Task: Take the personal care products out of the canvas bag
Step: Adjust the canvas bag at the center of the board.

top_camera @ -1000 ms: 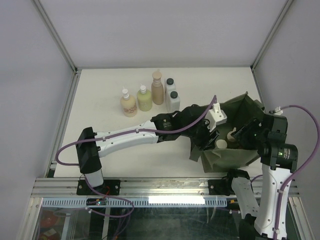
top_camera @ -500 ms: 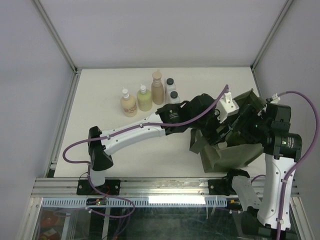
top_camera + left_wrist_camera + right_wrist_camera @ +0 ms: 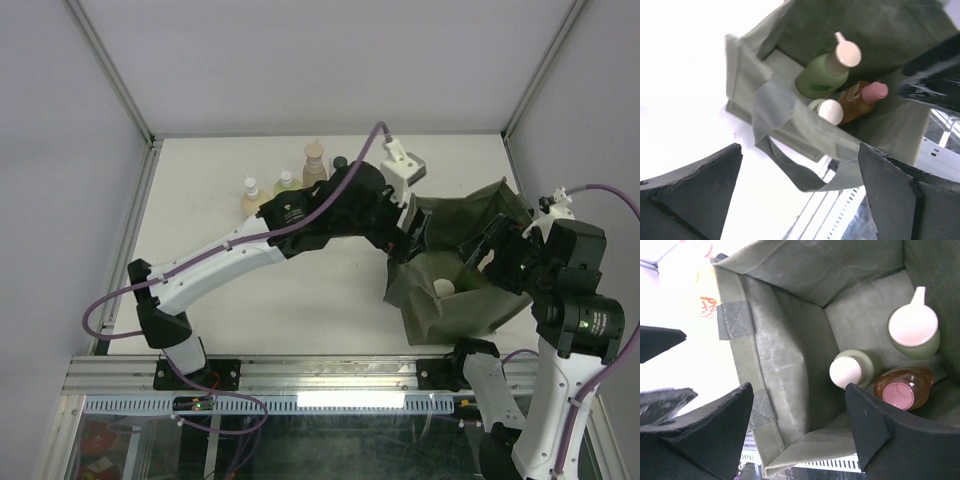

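Canvas bag (image 3: pixel 470 300), slumped open at the right of the white table (image 3: pixel 300 310). A green spouted bottle (image 3: pixel 914 330), a small white-capped bottle (image 3: pixel 850 369) and an orange bottle (image 3: pixel 902 390) cluster in one inner corner, with bare bag floor beside them. A row of bottles (image 3: pixel 314 162) stands near the table's far edge. Pale walls enclose the table. Left gripper (image 3: pixel 797 195) and right gripper (image 3: pixel 790 425) hover at the bag's mouth, jaws spread wide and empty.

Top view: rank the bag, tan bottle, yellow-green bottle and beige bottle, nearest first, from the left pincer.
From the left pincer:
1. bag, right beside it, on its right.
2. tan bottle, back left.
3. yellow-green bottle, further left.
4. beige bottle, leftmost.
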Tool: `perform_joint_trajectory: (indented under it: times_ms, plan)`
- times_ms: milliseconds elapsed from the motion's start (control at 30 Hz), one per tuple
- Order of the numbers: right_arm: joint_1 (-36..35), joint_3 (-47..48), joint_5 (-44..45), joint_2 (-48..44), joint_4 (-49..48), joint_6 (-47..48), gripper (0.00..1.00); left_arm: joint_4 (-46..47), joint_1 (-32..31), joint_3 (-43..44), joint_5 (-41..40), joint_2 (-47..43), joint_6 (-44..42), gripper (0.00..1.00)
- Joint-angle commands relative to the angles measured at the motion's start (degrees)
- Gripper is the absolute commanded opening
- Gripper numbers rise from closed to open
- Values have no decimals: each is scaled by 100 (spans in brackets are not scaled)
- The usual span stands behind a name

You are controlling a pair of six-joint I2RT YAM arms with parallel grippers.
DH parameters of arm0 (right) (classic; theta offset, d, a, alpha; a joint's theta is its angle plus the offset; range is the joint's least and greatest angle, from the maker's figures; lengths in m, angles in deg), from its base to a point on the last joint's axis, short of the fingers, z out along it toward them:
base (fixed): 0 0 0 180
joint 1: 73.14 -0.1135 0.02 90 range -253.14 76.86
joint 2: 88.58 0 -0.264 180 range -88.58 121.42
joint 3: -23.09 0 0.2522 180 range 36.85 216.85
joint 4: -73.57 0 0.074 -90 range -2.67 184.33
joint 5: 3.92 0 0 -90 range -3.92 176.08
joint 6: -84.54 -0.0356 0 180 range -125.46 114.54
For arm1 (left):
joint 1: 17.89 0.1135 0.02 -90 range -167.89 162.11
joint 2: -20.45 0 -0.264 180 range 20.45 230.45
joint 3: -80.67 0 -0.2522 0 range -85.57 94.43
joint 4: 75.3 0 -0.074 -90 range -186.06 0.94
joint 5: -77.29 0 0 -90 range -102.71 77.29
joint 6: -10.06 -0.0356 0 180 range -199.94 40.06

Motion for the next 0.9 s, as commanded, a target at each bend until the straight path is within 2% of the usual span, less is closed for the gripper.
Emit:
perform_joint_trajectory:
  times_ms: [0,100,233,267,333,433,600,867]
  plan:
    - [-19,327,-518,-49,-24,222,77,84,253,-622,185,-280,1024,98]
    - [-19,324,-495,-120,77,361,77,358,342,-546,769,38,1119,95]
    - [-27,273,-437,-129,335,335,77,400,418,55,1193,698,1219,89]
    - [-23,215,-450,-171,354,333,77,430,457,220,1312,843,1264,84]
    - [-23,90,-458,-260,385,320,77,499,537,408,1468,1066,1286,69]
    - [-28,-121,-612,-315,466,264,75,639,649,571,1495,1263,1158,39]
    - [-14,-434,-1083,-537,436,211,74,777,994,1162,1504,1678,874,0]
    - [-18,-1284,-1952,-638,-46,59,73,1064,1422,2340,1846,2309,607,0]
